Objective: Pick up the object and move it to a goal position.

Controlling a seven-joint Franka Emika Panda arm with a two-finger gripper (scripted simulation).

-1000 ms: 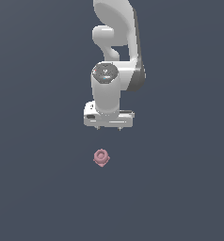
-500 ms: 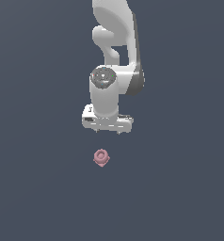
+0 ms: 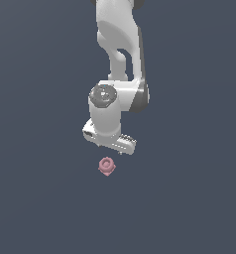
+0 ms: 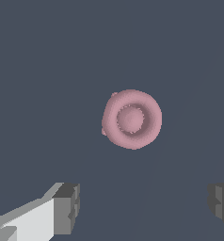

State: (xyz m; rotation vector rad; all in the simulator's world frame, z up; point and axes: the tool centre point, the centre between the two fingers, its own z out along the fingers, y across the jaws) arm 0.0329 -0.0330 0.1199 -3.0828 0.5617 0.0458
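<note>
The object [image 3: 106, 166] is a small pink knob with a ring-shaped top, resting on the dark grey floor. In the wrist view it [image 4: 132, 118] shows from above, ring up, with a lobe of its base peeking out at one side. My gripper [image 3: 111, 149] hangs just above the object, a little toward the exterior view's top from it. In the wrist view the gripper [image 4: 144, 204] is open and empty. Its two dark fingertips [image 4: 67, 207] stand wide apart, and the object lies beyond the gap between them, not within it.
The dark grey floor [image 3: 189, 198] stretches flat on all sides. The white arm [image 3: 120, 54] rises straight above the gripper.
The gripper has come down toward the object and the hand has turned and tilted. The object has not moved.
</note>
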